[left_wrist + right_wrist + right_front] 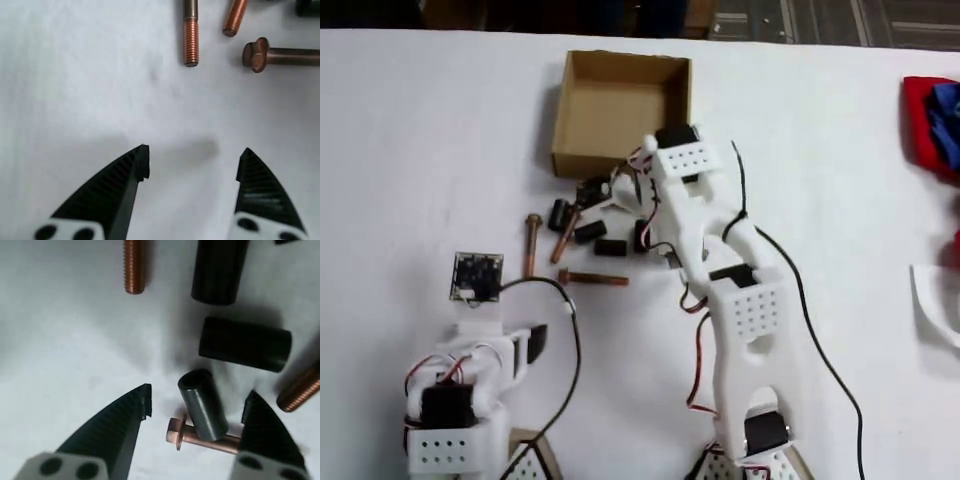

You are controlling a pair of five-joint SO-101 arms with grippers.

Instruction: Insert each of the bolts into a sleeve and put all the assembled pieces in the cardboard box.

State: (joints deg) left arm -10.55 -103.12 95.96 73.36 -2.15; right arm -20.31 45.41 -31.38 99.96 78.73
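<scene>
High view: the cardboard box (625, 110) sits on the counter (420, 150), with loose bolts (593, 279) and black sleeves (611, 246) just beside it. Left wrist view: the left gripper (195, 160) has its fingers spread and holds nothing, with bolts lying beyond. Right wrist view: the right gripper (200, 395) has its fingers released on either side of a sleeve (202, 402) resting across a bolt (205, 439).
</scene>
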